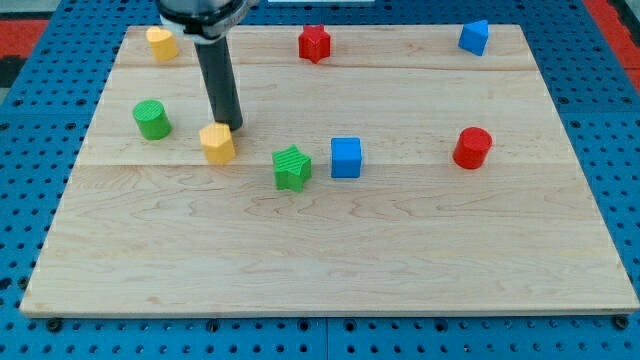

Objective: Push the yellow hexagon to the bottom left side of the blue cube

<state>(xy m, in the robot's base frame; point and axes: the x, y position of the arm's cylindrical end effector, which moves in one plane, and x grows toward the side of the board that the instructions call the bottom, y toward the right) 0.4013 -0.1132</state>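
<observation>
Rod tip: my tip (pixel 229 127) sits down on the wooden board (pixel 330 260), touching or just short of the upper right edge of the yellow hexagon (pixel 217 143); contact cannot be confirmed. No claw is fitted, only the straight dark rod, so nothing opens, closes or clamps.

Yellow hexagon: left of centre on the board, directly below and slightly left of my tip. It lies well to the view's left of the blue cube (pixel 346 157), at about the same height, with the green star (pixel 292 167) between them.

Green star: just left of the blue cube, slightly lower, apart from it by a narrow gap.

Blue cube: near the board's centre, standing flat.

Count by colour, eight blocks in all:
- yellow, 2: the hexagon at the tip; a yellow heart-like block (pixel 161 42) at the top left corner, beside the rod's upper body
- green, 2: the star; a green cylinder (pixel 152 119) at the left, well apart from the hexagon
- blue, 2: the cube; a blue wedge-like block (pixel 474 37) at the top right, exact shape unclear
- red, 2: a red star-like block (pixel 314 43) at top centre; a red cylinder (pixel 472 147) at the right, well apart from the cube

Board rests on a blue perforated table (pixel 620 150)
</observation>
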